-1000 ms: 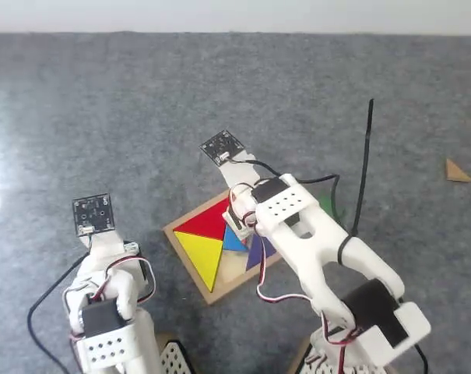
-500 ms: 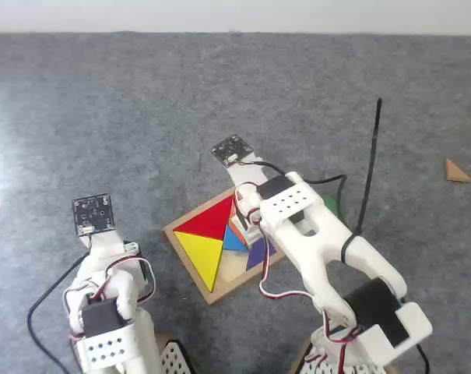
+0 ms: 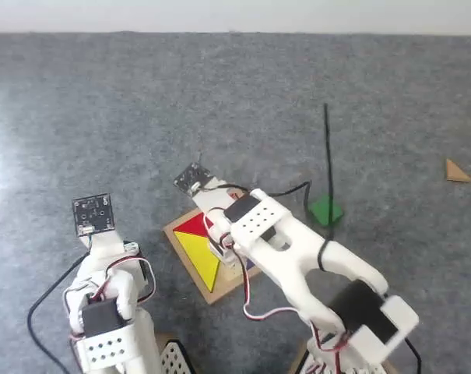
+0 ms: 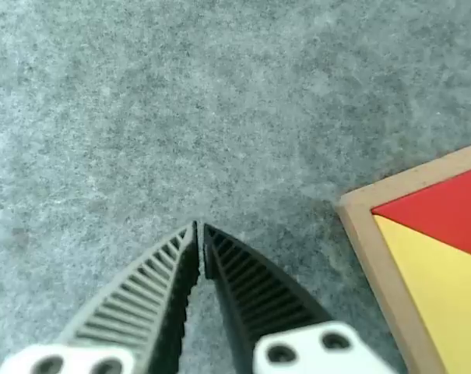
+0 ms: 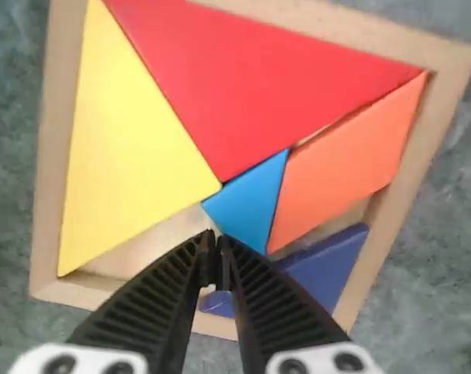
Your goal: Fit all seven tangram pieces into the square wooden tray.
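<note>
The square wooden tray (image 5: 47, 156) holds a yellow triangle (image 5: 126, 156), a red triangle (image 5: 243, 86), a small blue triangle (image 5: 251, 206), an orange parallelogram (image 5: 344, 167) and a dark blue triangle (image 5: 321, 269) that lies partly over the rim. My right gripper (image 5: 216, 238) is shut and holds nothing, with its tips over bare tray floor beside the small blue triangle. In the high view the right arm (image 3: 258, 226) covers much of the tray (image 3: 212, 294). A green piece (image 3: 326, 211) lies on the carpet to the tray's right. My left gripper (image 4: 199, 228) is shut over carpet, left of the tray's corner (image 4: 367, 234).
A small tan triangle (image 3: 455, 171) lies far off at the right edge of the grey carpet. A black cable (image 3: 328, 156) rises behind the right arm, near the green piece. The left arm (image 3: 107, 312) stands at the front left. Open carpet stretches behind the tray.
The right arm has swung left across the tray, so it now hides the tray's right half and uncovers the green piece. The left arm has not moved.
</note>
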Available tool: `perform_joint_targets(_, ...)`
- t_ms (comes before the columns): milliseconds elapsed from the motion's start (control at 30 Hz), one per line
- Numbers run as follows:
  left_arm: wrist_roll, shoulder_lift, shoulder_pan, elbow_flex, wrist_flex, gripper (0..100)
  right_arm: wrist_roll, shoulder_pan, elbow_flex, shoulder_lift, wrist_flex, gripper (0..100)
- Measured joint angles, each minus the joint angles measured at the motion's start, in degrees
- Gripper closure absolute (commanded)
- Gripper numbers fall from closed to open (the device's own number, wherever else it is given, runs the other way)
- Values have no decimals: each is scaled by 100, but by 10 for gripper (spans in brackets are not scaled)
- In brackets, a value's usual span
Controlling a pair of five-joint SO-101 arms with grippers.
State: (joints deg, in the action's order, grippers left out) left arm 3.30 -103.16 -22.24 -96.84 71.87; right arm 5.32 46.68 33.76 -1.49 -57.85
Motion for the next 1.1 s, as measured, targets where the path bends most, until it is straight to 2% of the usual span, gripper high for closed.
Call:
perform_joint_targets(333, 0, 0, 0, 0, 0, 987, 202, 360, -9, -53, -299, 992)
perform_joint_targets(600, 0, 0, 0, 0, 0, 987, 246, -369, -9, 299, 299, 992)
perform_joint_targets(833, 0, 0, 0, 0, 0, 987, 273, -431, -26, -62, 862, 992)
perform_joint_targets(1100, 0, 0, 0, 0, 0, 987, 273, -176, -114, -9, 123, 992)
